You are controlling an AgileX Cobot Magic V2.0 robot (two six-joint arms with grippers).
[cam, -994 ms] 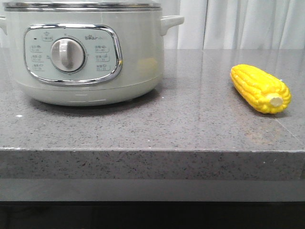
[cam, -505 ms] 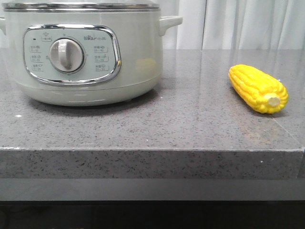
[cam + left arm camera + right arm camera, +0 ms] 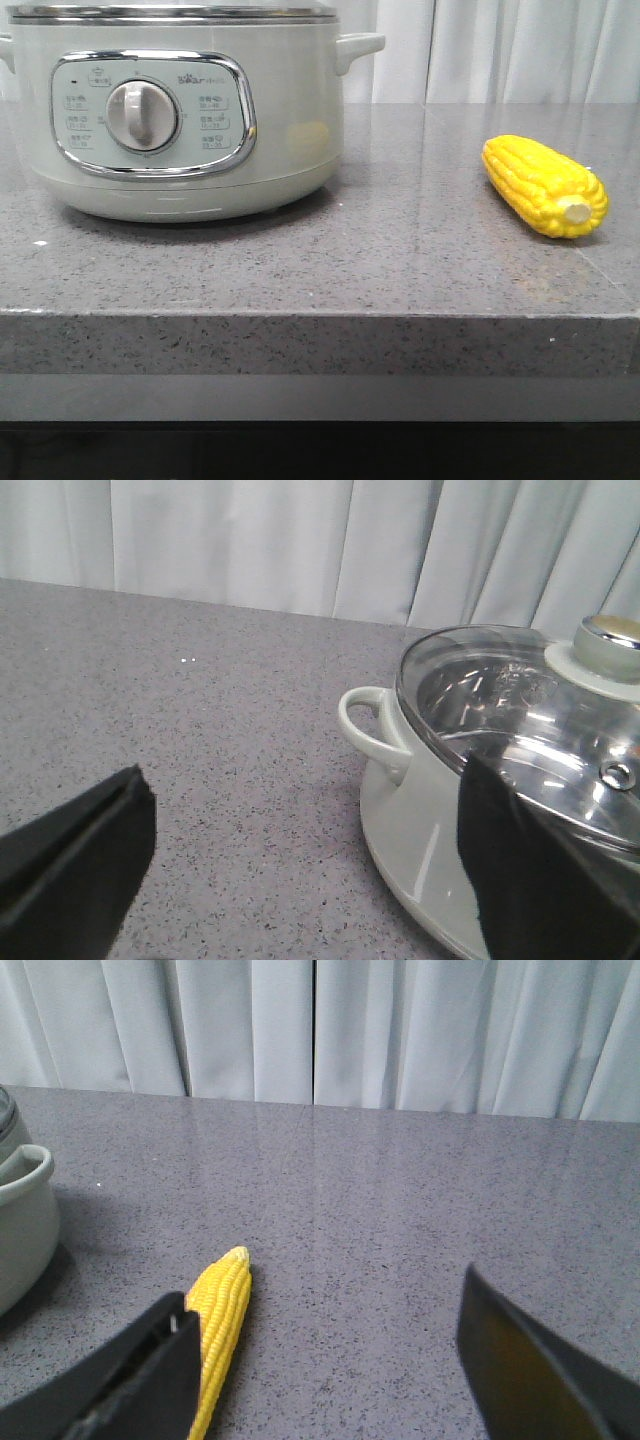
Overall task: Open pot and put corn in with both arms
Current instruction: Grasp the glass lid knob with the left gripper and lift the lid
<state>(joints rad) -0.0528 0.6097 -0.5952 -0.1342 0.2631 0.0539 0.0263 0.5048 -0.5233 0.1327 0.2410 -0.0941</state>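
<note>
The pot [image 3: 180, 110], pale grey-green with a chrome-framed panel and round dial, stands at the counter's left with its lid on. In the left wrist view its glass lid [image 3: 520, 715], lid knob [image 3: 610, 645] and side handle [image 3: 375, 730] show. My left gripper [image 3: 305, 860] is open over bare counter beside the pot, one finger [image 3: 530, 870] in front of the pot's wall. The yellow corn [image 3: 545, 185] lies on the counter at the right, stub end toward the front. My right gripper [image 3: 325, 1360] is open, the corn [image 3: 222, 1310] lying just inside one finger [image 3: 120, 1380], untouched.
The grey speckled stone counter [image 3: 330, 270] ends in a thick front edge [image 3: 320, 345]. White curtains [image 3: 500, 50] hang behind it. Bare counter lies between pot and corn. Neither arm shows in the front view.
</note>
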